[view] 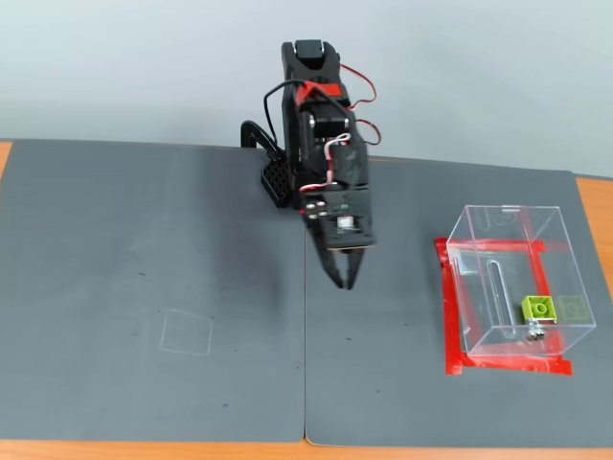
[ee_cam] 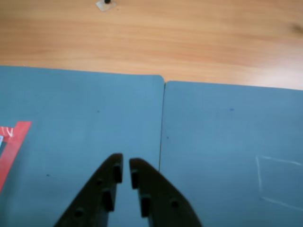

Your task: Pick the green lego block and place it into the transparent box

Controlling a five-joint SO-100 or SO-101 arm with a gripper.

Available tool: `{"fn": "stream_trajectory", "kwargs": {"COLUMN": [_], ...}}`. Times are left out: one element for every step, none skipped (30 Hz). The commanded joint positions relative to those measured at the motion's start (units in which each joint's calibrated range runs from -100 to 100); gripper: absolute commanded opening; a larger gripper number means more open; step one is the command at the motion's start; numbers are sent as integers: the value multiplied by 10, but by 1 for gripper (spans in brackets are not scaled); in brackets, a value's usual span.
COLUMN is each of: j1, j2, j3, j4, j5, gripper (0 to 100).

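Observation:
The green lego block (view: 539,308) lies inside the transparent box (view: 565,244), near its front wall, by a small metal fitting (view: 533,334). Red tape (view: 448,316) frames the box's footprint; a corner of it shows at the left edge of the wrist view (ee_cam: 14,146). My gripper (view: 345,282) hangs above the grey mat's middle, well left of the box in the fixed view. In the wrist view my gripper (ee_cam: 126,165) has its black fingers nearly together with a thin gap and nothing between them.
Two grey mats (view: 144,287) meet at a seam (ee_cam: 162,127) running under the gripper. A faint chalk square (view: 186,332) is drawn on the left mat in the fixed view and shows at the right in the wrist view (ee_cam: 279,182). Wooden tabletop (ee_cam: 189,38) lies beyond the mats.

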Motion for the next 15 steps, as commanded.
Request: {"fn": "stream_trajectory", "kwargs": {"j1": [18,18,18,18,18,17,15,14,13,13,14,16,17,19,20], "j2": [-87,-108,-130,-170,-188,-206,-222,-236,-249,-261,-272,-282,-291,-300,-309], "j3": [75,100,121,162,181,196,209,222,233,242,250,257,263,271,279], "j4": [-8,-8,-8,-7,-7,-7,-7,-7,-6,-5,-3,-1,0,0,0], "j5": [2,2,2,2,2,2,2,2,2,2,2,2,3,3,3], "gripper": [2,2,2,2,2,2,2,2,2,2,2,2,2,2,2]}}
